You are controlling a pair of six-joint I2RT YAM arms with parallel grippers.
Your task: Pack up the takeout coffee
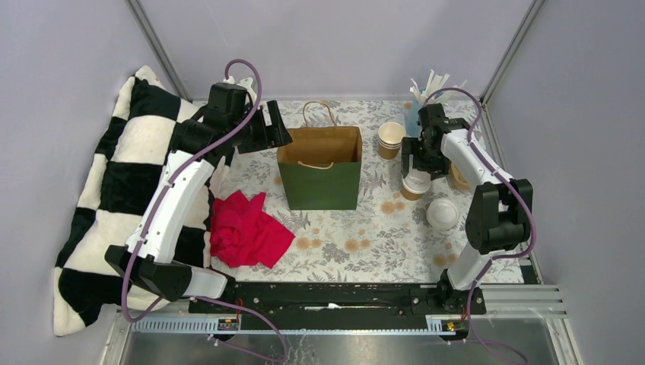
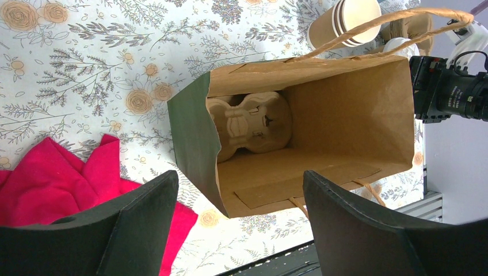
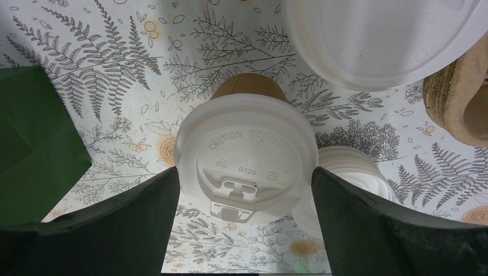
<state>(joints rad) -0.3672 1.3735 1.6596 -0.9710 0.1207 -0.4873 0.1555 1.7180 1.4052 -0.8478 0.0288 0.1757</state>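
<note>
Item: takeout coffee cup (image 3: 246,138), lidded, upright just right of the green bag (image 1: 319,182). Likely light; thin paper wall would dent, and the slick lid could pop. Suggested hold: body below the lid, gently.
Right gripper (image 3: 246,172): fingers spread astride the lid; contact cannot be told.
Left gripper (image 2: 240,175): fingers spread, empty, above the bag's mouth.

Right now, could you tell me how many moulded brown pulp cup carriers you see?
2: one carrier inside the green paper bag; another carrier on the table, partly behind the right arm. Others may be hidden.
</note>
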